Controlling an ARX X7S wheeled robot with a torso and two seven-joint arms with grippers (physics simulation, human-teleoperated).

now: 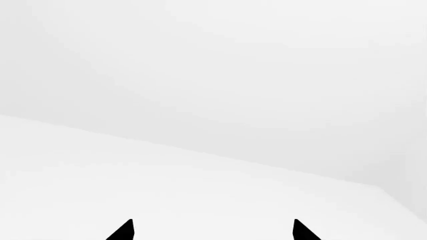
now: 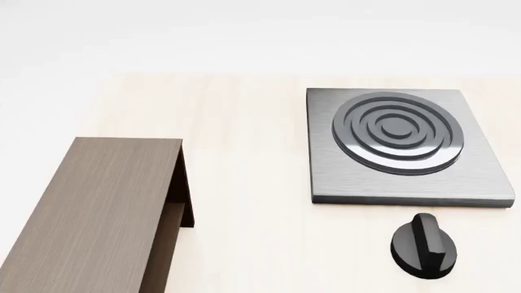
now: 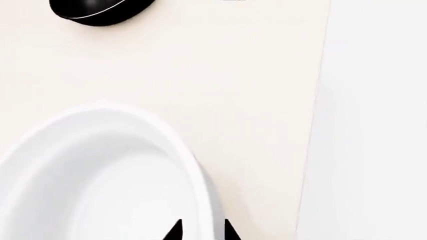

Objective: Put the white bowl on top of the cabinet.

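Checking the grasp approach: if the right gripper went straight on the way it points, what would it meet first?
Most likely the white bowl's rim: the right gripper jaws straddle its wall, though depth is unclear.

The cabinet is dark brown with fine wood grain running along its length, and its recessed front is darker still. The worktop is a pale cream with only a faint grain. The stove plate is brushed grey metal with darker grey concentric rings at its middle, catching pale highlights. The knob beside it is glossy black. In the right wrist view the bowl is plain glossy white, unpatterned, and the frying pan is black with a thin light rim line. Both arms' jaws show black tips.
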